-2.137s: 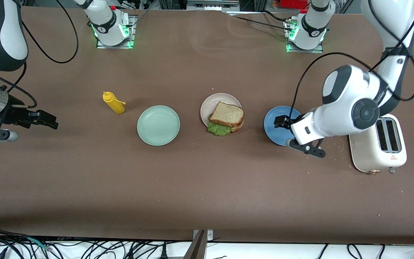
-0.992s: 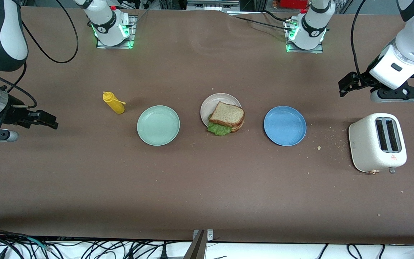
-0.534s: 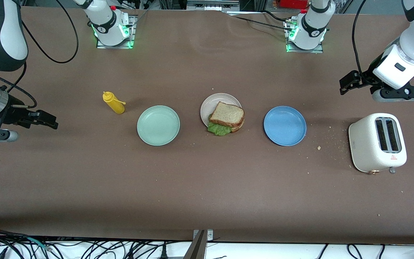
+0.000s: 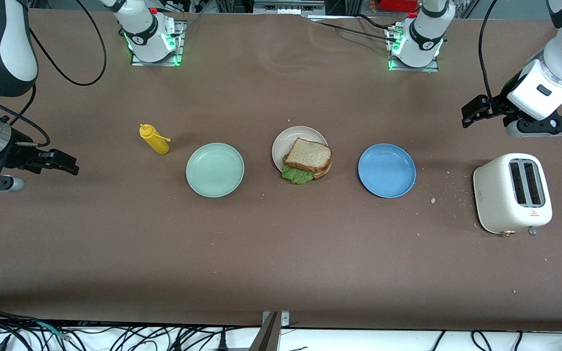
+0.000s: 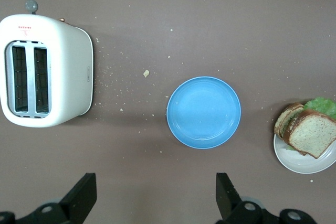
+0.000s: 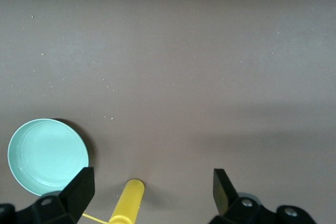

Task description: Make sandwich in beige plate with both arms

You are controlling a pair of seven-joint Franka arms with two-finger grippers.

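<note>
On the beige plate (image 4: 286,139), midway along the surface, we see the sandwich (image 4: 309,159) assembled: a brown slice on top, another under it, lettuce frilling out at the edge nearer the front camera. It sits off-centre and overhangs the rim a little. Beside it toward the left arm's end lies the blue plate (image 4: 386,170), bare, and toward the right arm's end the mint green plate (image 4: 214,169), bare as well.

What has changed for us is the left gripper (image 4: 473,111). Two seconds ago it was low over the blue plate; now it hangs high toward its own end of the surface, near the toaster (image 4: 512,193), and it has hardly drifted in the last half second. Its fingers (image 5: 83,196) stand wide apart with nothing between them.

Our right gripper (image 4: 56,162) waits at its own end, unmoved through all of this, its fingers (image 6: 79,190) spread wide and empty, the yellow mustard bottle (image 4: 154,139) below its camera.

We judge the build finished: both arms clear, nothing left to stack.
</note>
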